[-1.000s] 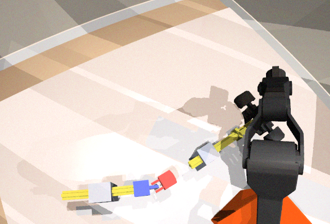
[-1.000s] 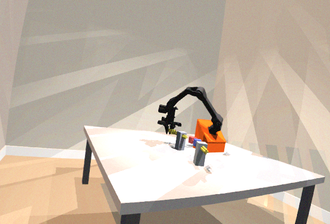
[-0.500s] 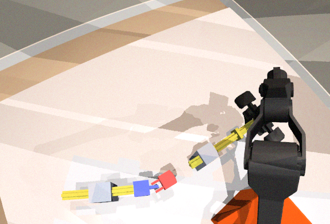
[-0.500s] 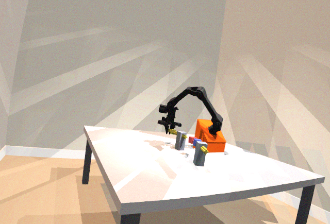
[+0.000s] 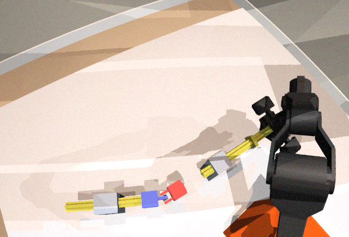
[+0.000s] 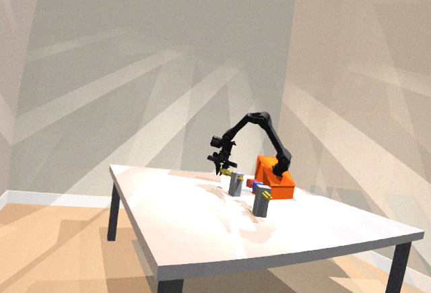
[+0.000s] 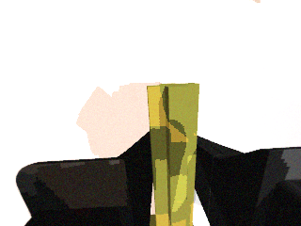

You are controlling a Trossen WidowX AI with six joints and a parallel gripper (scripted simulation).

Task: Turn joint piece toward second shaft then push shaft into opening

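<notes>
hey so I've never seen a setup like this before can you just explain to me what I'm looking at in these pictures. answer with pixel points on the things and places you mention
The machine is a single black robot arm on an orange base (image 5: pixel 253 218) (image 6: pixel 282 192), ending in a two-fingered gripper (image 7: pixel 165 135). One picture looks down from above, one looks across the whole table (image 6: pixel 194 234) from a distance, and one is a close-up from the arm's wrist.

On the table stand two grey blocks, each with a yellow shaft through it. The first shaft (image 5: pixel 78 206) carries a blue piece (image 5: pixel 149 199) (image 6: pixel 258 185) with a red joint piece (image 5: pixel 176 190) (image 6: pixel 250 182) hinged to it. The second shaft (image 5: pixel 239 150) (image 7: pixel 181 165) slants toward the red piece, with a gap between them. The gripper is closed on that second shaft, near its far end.
</notes>
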